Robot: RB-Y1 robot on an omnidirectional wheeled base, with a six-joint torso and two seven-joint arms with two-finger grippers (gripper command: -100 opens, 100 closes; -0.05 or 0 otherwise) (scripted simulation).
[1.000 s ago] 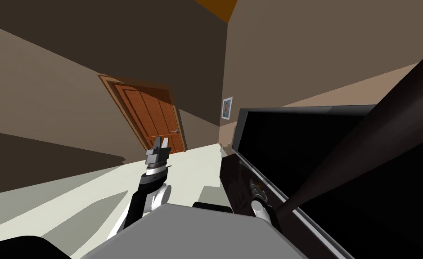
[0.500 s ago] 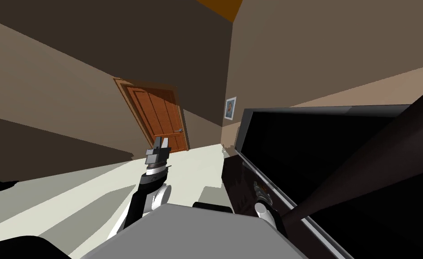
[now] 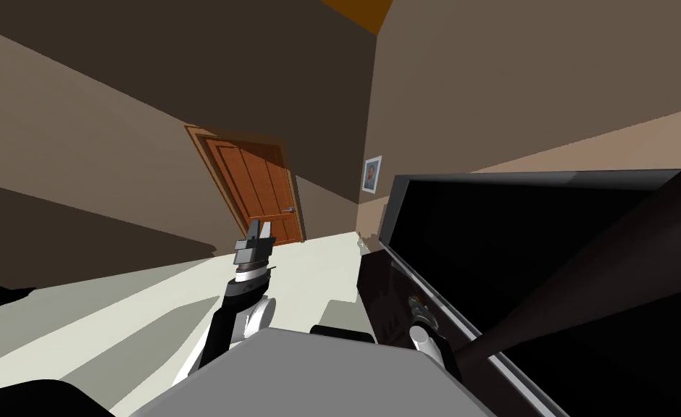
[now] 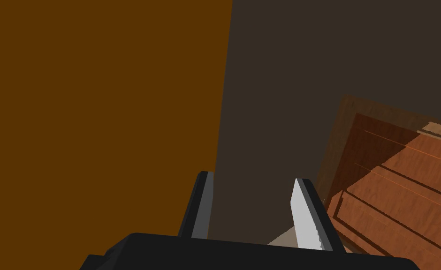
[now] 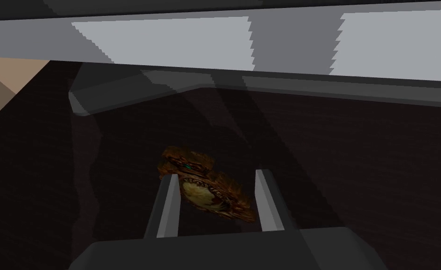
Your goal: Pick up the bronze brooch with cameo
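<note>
While the right gripper (image 5: 216, 175) stands at its full spread with nothing in its grasp, the brooch (image 5: 204, 191) lies between its fingers: bronze filigree, pale cameo. It is skewed across the gap, one ornate end past the tips, and close against one finger; contact cannot be told. Beneath both is a dark surface (image 5: 355, 164). Beyond the fingertips runs the grey frame (image 5: 168, 37) of a black screen (image 3: 513, 232). The left gripper (image 4: 252, 177) is raised well apart, spread and empty, facing a brown door (image 3: 259, 188). Hazards, as judged: closing on the off-centre, skewed piece could push it aside or pinch only its edge, and reaching further forward could strike the frame. Against a second ago, the whole head view has slid sideways, which is my own turn. The right gripper (image 3: 420, 311) keeps much the same post at the screen's foot.
</note>
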